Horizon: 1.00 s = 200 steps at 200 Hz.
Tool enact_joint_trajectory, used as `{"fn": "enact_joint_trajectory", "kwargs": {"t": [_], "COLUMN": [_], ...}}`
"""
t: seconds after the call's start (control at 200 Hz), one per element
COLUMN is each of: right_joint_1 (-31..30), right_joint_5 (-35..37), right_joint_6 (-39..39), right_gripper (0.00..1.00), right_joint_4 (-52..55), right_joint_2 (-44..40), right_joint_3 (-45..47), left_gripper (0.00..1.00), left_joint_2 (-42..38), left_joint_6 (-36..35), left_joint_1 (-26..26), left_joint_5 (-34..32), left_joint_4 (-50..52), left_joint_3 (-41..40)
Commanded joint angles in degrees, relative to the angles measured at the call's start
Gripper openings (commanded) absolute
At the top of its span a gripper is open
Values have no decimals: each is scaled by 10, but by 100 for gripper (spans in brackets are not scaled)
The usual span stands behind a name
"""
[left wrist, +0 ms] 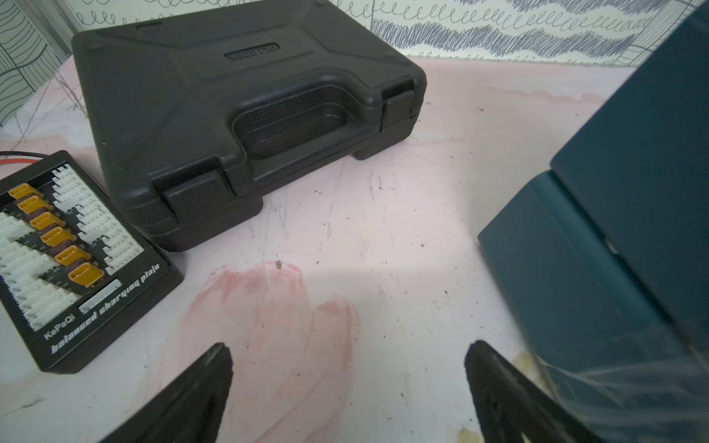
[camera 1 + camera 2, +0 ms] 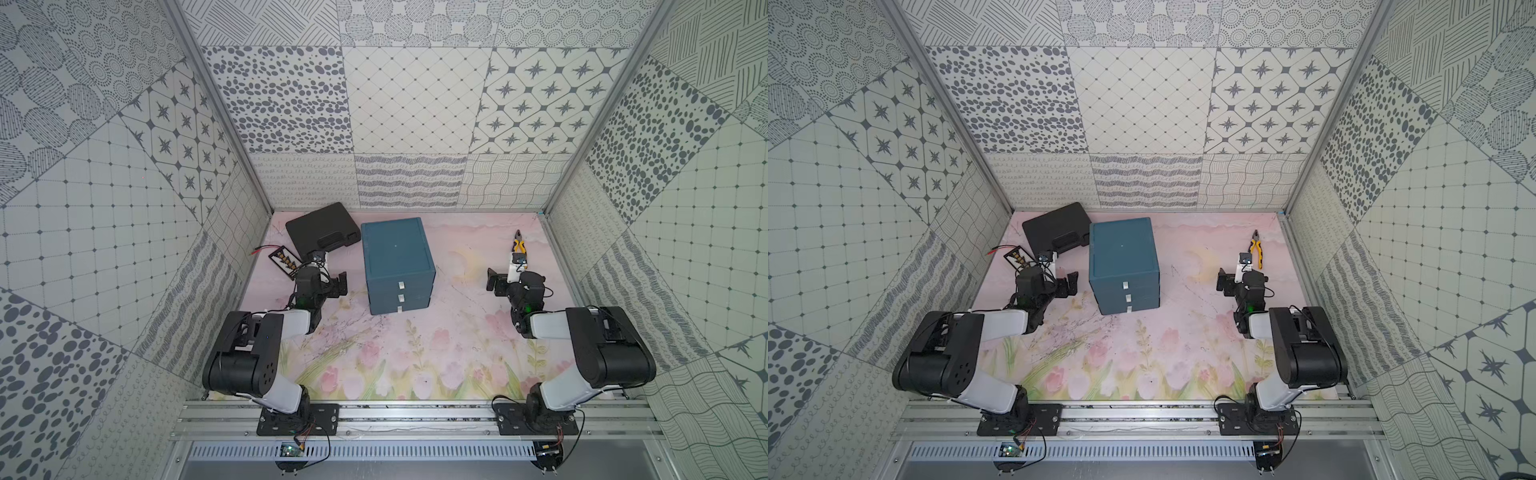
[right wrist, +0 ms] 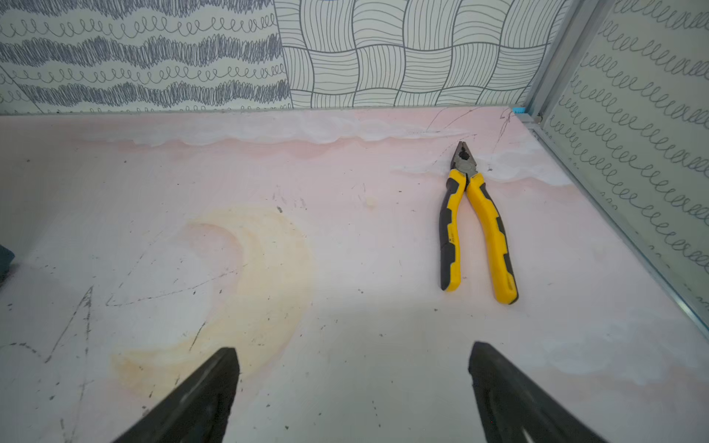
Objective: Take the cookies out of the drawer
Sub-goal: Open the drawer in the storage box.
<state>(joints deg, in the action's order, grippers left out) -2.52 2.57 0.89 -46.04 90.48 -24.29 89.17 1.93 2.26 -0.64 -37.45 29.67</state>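
The drawer unit [image 2: 397, 266] is a teal box with three white-handled drawers, all pushed in, standing mid-table in both top views. The cookies are hidden; no packet shows in any view. My left gripper [image 1: 349, 356] hovers low over bare mat left of the unit, whose teal side [image 1: 614, 230] shows in the left wrist view. Its jaws stand wide apart and empty. My right gripper [image 3: 355, 356] is open too, empty, over the mat right of the unit. In a top view the left gripper [image 2: 324, 278] and right gripper [image 2: 513, 278] flank the unit, clear of it.
A shut black plastic case [image 2: 322, 226] lies at the back left, with a black charging board [image 2: 283, 259] beside it. Yellow-handled pliers [image 3: 475, 226] lie at the back right near the wall [image 3: 633, 134]. Patterned walls enclose three sides.
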Motion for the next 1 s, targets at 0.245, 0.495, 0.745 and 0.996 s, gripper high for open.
{"fn": "enact_joint_trajectory", "kwargs": {"t": [0.245,0.495,0.745,0.996], "right_joint_1": [1,0,-4,-6], "right_joint_5": [-5,-5,19,26], "right_joint_6": [5,5,10,199], "right_gripper": [98,98,98,98], "right_joint_4": [-16,-16,64,322], "right_joint_2": [-13,-13,-79,-314], "right_joint_3": [5,5,-7,-17], "left_gripper": [99,99,98,99], "left_joint_2": [-5,-4,-66,-208], "left_joint_6": [7,7,44,209], "left_joint_1": [-3,-4,-2,-2], "left_joint_5": [4,4,-50,-4], "left_joint_4": [5,5,140,286], "left_joint_3": [-3,-3,42,78]}}
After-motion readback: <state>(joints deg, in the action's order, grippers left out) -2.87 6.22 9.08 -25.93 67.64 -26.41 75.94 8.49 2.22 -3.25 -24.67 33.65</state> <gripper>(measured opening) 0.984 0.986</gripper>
